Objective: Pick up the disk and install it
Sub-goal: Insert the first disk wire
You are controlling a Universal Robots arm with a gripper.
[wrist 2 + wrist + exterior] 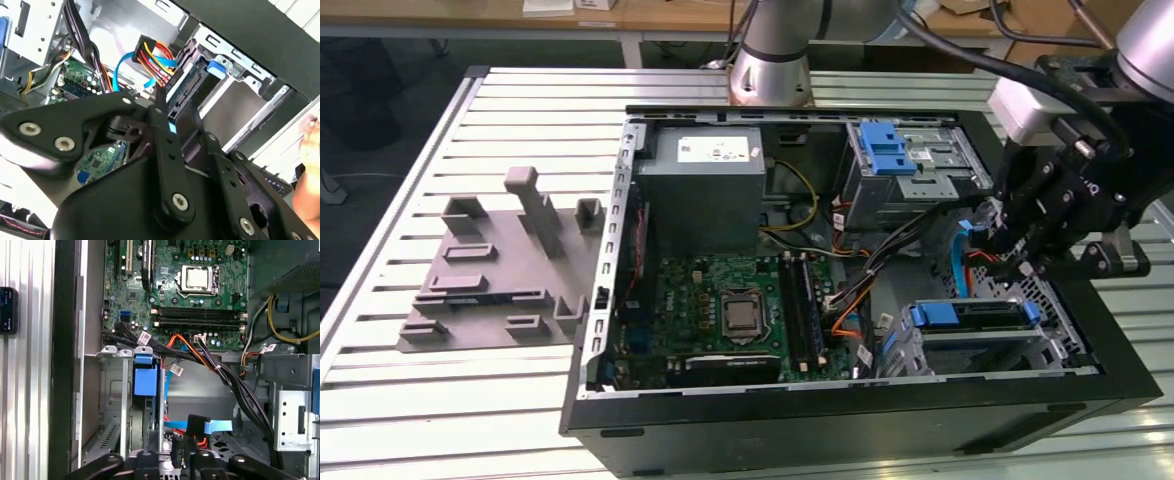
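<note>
Hand (1022, 264) near disk (981, 314) in drive cage (977, 346)

An open computer case (854, 430) sits mid-tabletop (440, 400), motherboard (720, 305) exposed; a grey moulded fixture (494, 280) lies beside it, toward the exterior view's left.

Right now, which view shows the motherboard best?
First wrist view: the motherboard is face-on, socket and slots clear. The exterior view shows it at a slant; the second wrist view, a green corner by the cables.

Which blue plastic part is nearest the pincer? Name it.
The blue plastic frame just under the black pincer; the other blue latch sits beside the grey power-supply box.
</note>
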